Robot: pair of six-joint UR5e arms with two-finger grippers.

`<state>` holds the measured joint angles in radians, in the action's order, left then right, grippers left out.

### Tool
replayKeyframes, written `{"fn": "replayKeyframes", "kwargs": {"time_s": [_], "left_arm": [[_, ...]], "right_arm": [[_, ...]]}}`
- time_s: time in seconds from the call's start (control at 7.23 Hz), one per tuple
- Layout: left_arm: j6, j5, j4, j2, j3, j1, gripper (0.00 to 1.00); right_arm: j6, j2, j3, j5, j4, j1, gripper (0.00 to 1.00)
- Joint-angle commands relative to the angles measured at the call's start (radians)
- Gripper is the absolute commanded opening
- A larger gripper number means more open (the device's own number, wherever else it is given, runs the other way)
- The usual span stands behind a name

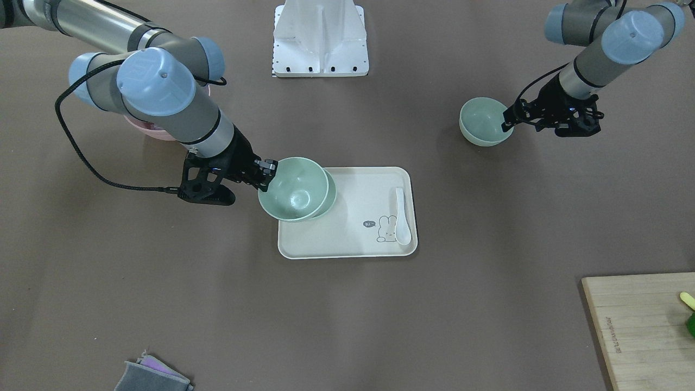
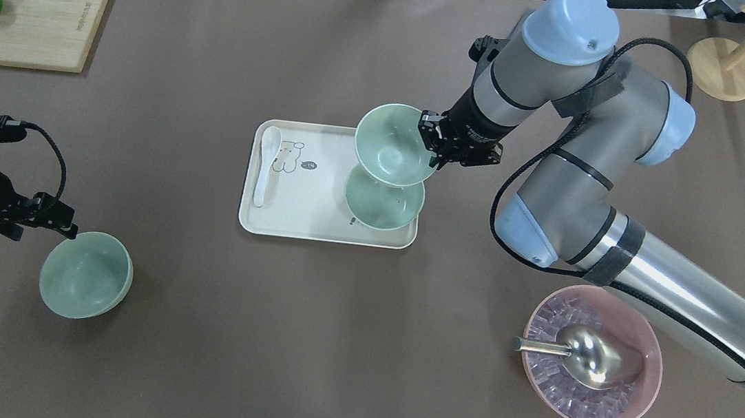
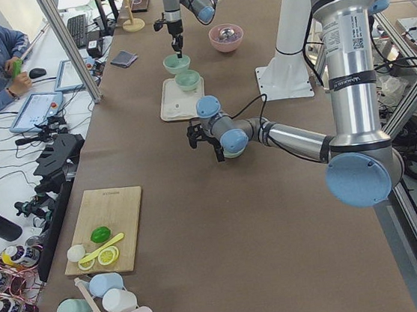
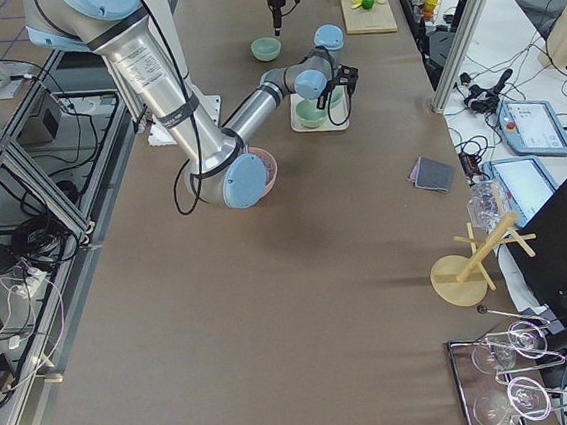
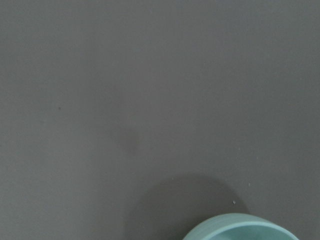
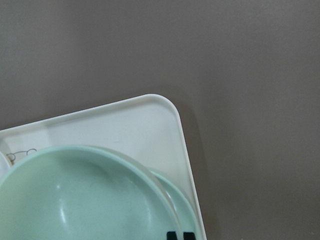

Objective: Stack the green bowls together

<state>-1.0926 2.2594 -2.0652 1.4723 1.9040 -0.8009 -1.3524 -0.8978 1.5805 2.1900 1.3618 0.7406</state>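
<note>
My right gripper (image 2: 436, 148) is shut on the rim of one green bowl (image 2: 393, 145) and holds it, slightly offset, above a second green bowl (image 2: 383, 207). That second bowl sits on a cream tray (image 2: 315, 227). In the right wrist view the held bowl (image 6: 75, 200) covers most of the lower one (image 6: 186, 216). The third green bowl (image 2: 86, 274) stands upright on the table at the left. My left gripper (image 2: 66, 227) is just beside its rim, looks open and holds nothing. Only that bowl's rim (image 5: 240, 227) shows in the left wrist view.
A white spoon (image 2: 266, 163) lies on the tray's left side. A pink bowl (image 2: 643, 397) with ice and a metal scoop (image 2: 589, 356) stands under my right arm. A wooden cutting board (image 2: 33, 14) with fruit is at the far left. A folded cloth (image 1: 152, 377) lies near the table edge.
</note>
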Motion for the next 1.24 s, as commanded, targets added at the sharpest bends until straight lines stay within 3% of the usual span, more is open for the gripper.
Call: {"fn": "replayKeyframes", "kwargs": {"time_s": [0.0, 0.14, 0.55, 0.69, 0.83, 0.97, 1.11], "left_arm": [[-0.003, -0.001, -0.003, 0.002, 0.0, 0.006, 0.97], [-0.001, -0.006, -0.003, 0.002, -0.006, 0.022, 0.97], [-0.006, -0.051, -0.003, 0.002, -0.016, 0.081, 0.95], [-0.007, -0.051, -0.003, 0.005, -0.016, 0.107, 0.77], [-0.007, -0.04, -0.003, 0.005, -0.01, 0.108, 0.08], [-0.007, -0.04, -0.003, 0.017, -0.017, 0.112, 0.0], [-0.007, -0.038, -0.003, 0.02, -0.013, 0.115, 0.0]], "right_arm": [[-0.01, 0.013, -0.013, -0.031, -0.003, -0.039, 0.0], [-0.007, 0.004, -0.01, -0.033, -0.004, -0.04, 0.96], [0.007, -0.023, 0.036, -0.001, 0.0, -0.011, 1.0], [0.009, -0.027, 0.039, 0.042, 0.0, 0.029, 1.0], [0.041, -0.044, 0.039, 0.083, 0.0, 0.075, 1.0], [0.099, -0.07, 0.041, 0.105, 0.0, 0.112, 1.0], [0.14, -0.087, 0.041, 0.143, 0.0, 0.149, 1.0]]}}
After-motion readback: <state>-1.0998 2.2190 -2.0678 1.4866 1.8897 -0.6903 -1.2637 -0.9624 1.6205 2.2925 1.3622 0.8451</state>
